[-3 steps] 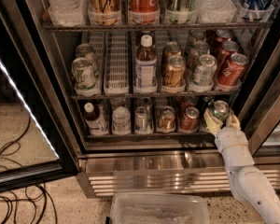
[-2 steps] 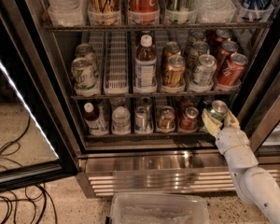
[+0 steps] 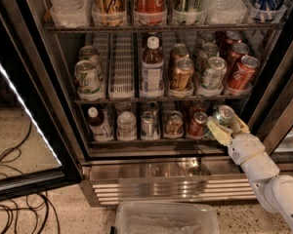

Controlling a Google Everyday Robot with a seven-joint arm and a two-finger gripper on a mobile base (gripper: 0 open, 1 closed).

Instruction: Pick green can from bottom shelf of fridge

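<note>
The fridge point(image 3: 151, 168) stands open in front of me. Its bottom shelf point(image 3: 136, 141) holds a row of bottles and cans. The green can point(image 3: 225, 114) sits at the right end of that row, silver top showing and tilted a little toward the front. My gripper point(image 3: 228, 126) reaches in from the lower right on a white arm. One pale fingertip point(image 3: 217, 130) lies against the can's left side and the other against its right, so the gripper is shut on the can. A red can point(image 3: 198, 123) stands just left of it.
The glass door point(image 3: 24, 111) hangs open at the left. The fridge's right frame point(image 3: 276, 111) is close beside my arm. A clear plastic bin point(image 3: 166, 219) sits on the floor below the steel grille point(image 3: 176, 188). Black cables point(image 3: 14, 204) lie at the lower left.
The gripper and the green can have shifted slightly left and toward the front of the shelf. The can now leans outward more.
</note>
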